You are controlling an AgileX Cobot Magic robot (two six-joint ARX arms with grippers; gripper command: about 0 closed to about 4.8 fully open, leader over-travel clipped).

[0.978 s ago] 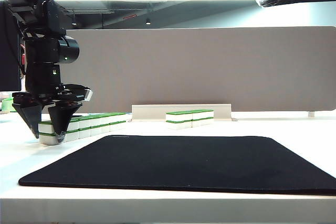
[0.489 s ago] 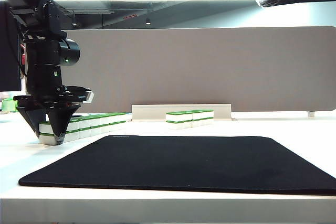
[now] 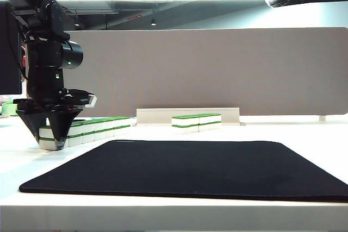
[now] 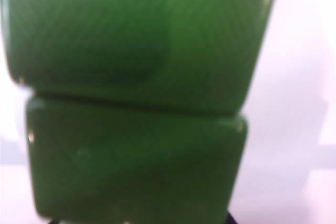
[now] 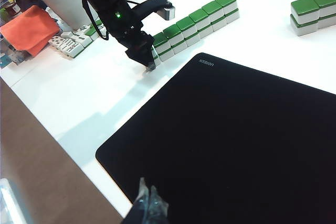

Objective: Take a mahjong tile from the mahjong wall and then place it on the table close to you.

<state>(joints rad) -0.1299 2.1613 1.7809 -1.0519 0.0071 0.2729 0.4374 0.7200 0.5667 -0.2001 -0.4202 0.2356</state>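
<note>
Low exterior and high right-wrist views share the mahjong wall (image 3: 89,129).

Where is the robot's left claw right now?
The left gripper is at the exterior view's left, down over the near end of the mahjong wall, beside the black mat.

On the worktop (image 3: 304,134) lies the mat (image 3: 190,167); the mahjong wall (image 3: 95,127) runs past the mat's far left corner, left gripper (image 3: 53,144) at its near end (jaws down around the end stack); a shorter tile row (image 3: 197,121) sits behind the mat; right gripper (image 5: 148,203) hangs over the mat's near edge
</note>
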